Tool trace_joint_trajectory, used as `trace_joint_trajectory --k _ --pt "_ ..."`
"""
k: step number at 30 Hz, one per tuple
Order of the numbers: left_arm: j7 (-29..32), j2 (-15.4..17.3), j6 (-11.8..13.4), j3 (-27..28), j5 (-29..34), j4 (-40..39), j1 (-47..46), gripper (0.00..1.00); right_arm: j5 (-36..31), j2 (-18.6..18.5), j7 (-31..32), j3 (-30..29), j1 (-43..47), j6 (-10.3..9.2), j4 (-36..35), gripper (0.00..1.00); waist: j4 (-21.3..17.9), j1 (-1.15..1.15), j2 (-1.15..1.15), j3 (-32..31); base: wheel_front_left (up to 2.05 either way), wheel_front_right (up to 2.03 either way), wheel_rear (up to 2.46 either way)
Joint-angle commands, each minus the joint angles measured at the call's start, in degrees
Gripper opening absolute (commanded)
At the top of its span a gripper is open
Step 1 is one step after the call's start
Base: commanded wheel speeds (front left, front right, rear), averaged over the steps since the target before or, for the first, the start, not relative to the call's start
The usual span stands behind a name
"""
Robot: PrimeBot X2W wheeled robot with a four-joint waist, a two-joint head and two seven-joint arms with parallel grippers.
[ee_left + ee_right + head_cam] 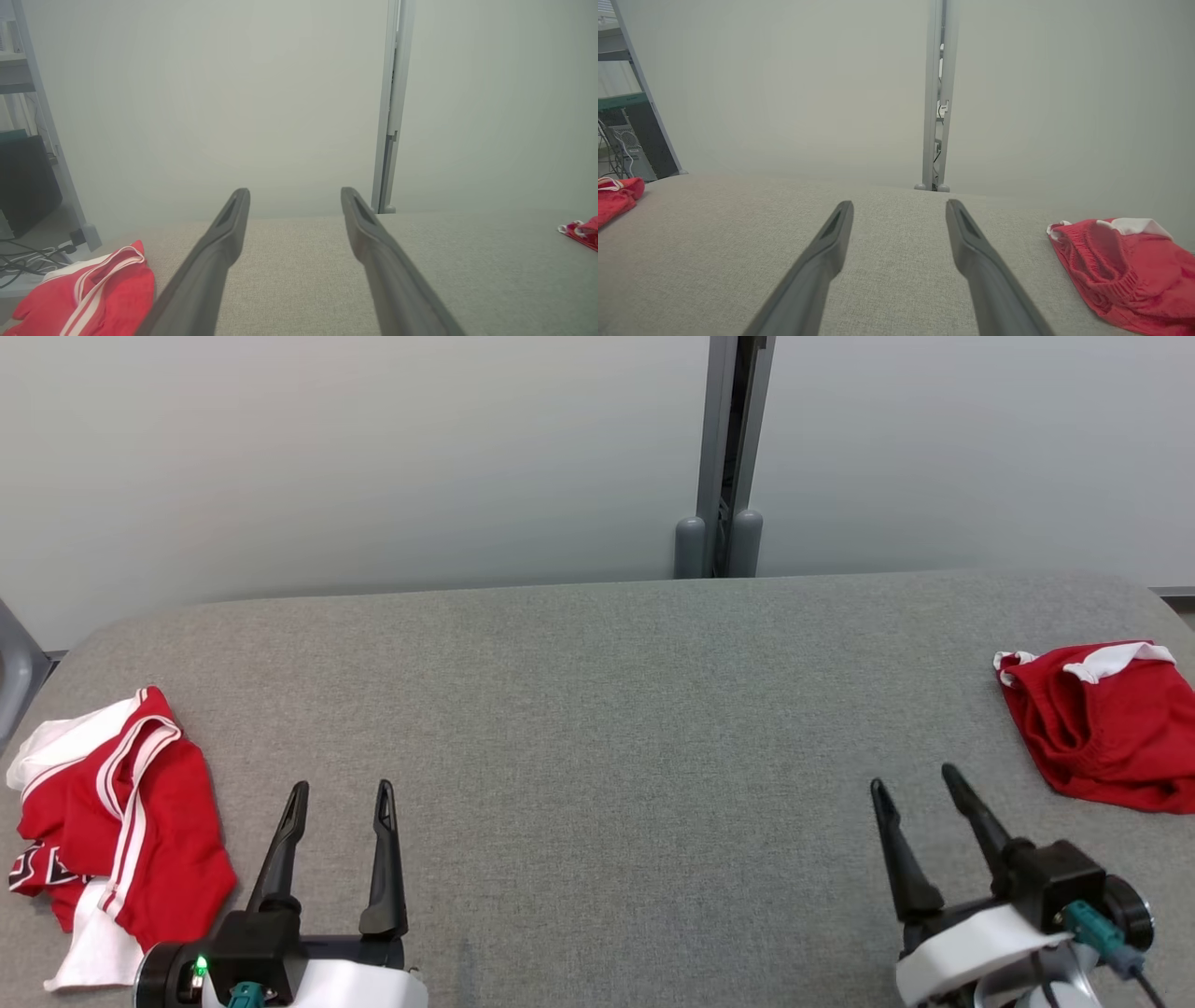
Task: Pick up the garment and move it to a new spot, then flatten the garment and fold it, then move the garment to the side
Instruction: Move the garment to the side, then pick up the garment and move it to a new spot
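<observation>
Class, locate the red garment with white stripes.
Head view: the red white-striped garment lies at the left edge of the grey fabric-covered table, beside the open left gripper.

Rough woven tbl cover (597, 709), red cloth garment (1111, 737), matt blk fingers (386, 859)

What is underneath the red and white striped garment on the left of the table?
The striped garment lies crumpled on the grey table. White cloth pokes out from under its near edge. Anything else beneath is covered by its folds.
</observation>
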Motion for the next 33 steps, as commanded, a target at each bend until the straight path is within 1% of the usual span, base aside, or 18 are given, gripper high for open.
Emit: trace_joint_trajectory --k 1,8,18,21,24,27,33 --pt "-0.2 0.2 0.0 0.4 0.3 0.0 0.5 1.00 -1.3 0.3 -0.6 -0.2 1.2 0.01 -0.5 1.00 0.0 0.00 0.00 0.0 0.00 0.00 0.00" --pt "-0.2 0.2 0.1 0.5 0.4 0.1 0.5 1.00 -2.0 1.9 -0.6 -1.1 2.9 0.01 -1.7 1.00 0.2 0.00 0.00 0.2 0.00 0.00 0.00" --pt "-0.2 0.2 -0.2 0.1 0.6 0.0 -0.4 1.00 -2.1 2.4 -0.6 -1.9 2.8 0.01 -1.8 1.00 0.8 0.00 0.00 0.2 0.00 0.00 0.00" --pt "-0.2 0.2 -0.5 -0.2 0.7 0.1 -0.4 1.00 -2.1 2.5 -0.6 -2.2 3.2 0.01 -2.0 1.00 1.6 0.00 0.00 0.2 0.00 0.00 0.00" --pt "-0.2 0.2 -0.5 -0.6 0.8 0.3 -0.7 1.00 -1.9 2.5 -0.6 -2.3 3.4 0.01 -2.2 1.00 3.8 0.00 0.00 0.1 0.00 0.00 0.00" --pt "-0.2 0.2 -0.4 -1.0 0.8 0.2 -0.6 1.00 -1.7 2.6 -0.6 -1.9 3.7 0.01 -2.0 1.00 7.0 0.00 0.00 -0.1 0.00 0.00 0.00" --pt "-0.2 0.2 -0.9 -0.7 1.7 0.3 0.5 1.00 -1.1 2.6 -0.6 -0.8 4.7 0.01 -1.9 1.00 15.4 0.00 0.00 -1.2 0.00 0.00 0.00"
